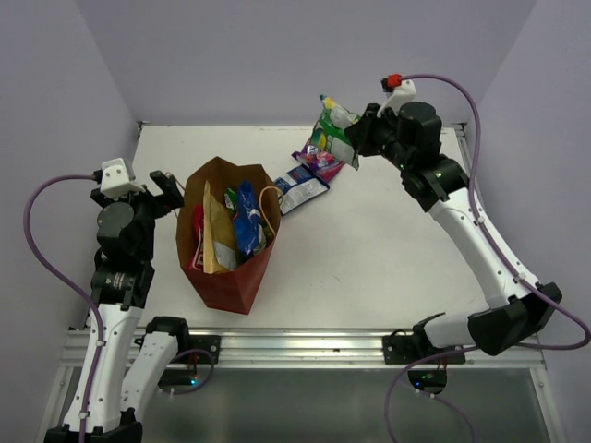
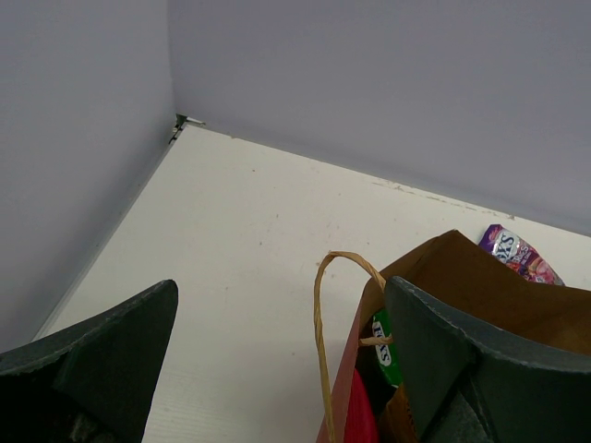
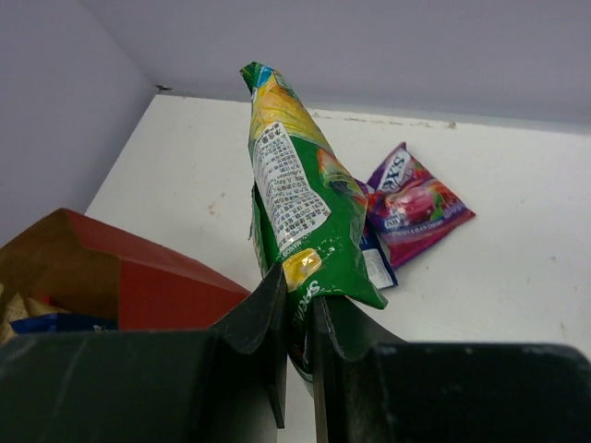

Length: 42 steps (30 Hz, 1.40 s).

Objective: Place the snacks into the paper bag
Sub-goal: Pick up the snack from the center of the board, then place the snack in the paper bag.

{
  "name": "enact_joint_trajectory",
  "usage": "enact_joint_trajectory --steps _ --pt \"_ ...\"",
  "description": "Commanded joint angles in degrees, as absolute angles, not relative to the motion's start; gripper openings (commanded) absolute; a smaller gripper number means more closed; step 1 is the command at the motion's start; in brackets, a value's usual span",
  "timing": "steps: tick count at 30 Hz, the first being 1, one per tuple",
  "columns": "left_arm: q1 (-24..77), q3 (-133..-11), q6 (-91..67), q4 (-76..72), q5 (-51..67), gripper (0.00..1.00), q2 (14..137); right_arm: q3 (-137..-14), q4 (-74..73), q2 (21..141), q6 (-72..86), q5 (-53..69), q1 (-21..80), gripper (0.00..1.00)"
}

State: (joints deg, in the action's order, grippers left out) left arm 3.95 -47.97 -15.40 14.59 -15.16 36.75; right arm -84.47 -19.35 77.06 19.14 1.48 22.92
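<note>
2 loose packets: purple-pink packet [image 1: 319, 157] and dark blue packet [image 1: 300, 189] are seen lying flat on the table [image 1: 388, 249], at 2 o'clock from the paper bag [image 1: 231, 277].
Paper bag: stood upright and open; pink-red packet [image 1: 197, 254], tan-gold packet [image 1: 217, 235] and blue-white packet [image 1: 247, 221] are seen inside.
Right gripper [image 3: 297, 286]: fingers are pinched on the green packet [image 3: 295, 194], which is held upright, clear of the table.
Left gripper [image 2: 277, 295]: fingers are spread, nothing is held; positioned just beside the bag's 9 o'clock rim.
</note>
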Motion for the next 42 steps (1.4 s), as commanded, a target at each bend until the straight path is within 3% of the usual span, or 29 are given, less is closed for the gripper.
enact_joint_trajectory --steps 1,20,42 --pt "4.4 -47.5 -14.5 11.8 -14.7 0.97 36.6 -90.6 -18.1 79.1 13.4 1.9 26.0 0.0" --pt "4.4 -47.5 -14.5 11.7 -14.3 0.97 36.7 -103.1 -11.3 89.0 -5.0 2.5 47.1 0.0" --pt "4.4 -47.5 -14.5 11.7 -14.2 0.97 36.4 -105.6 -11.2 98.8 -9.5 6.1 52.7 0.0"
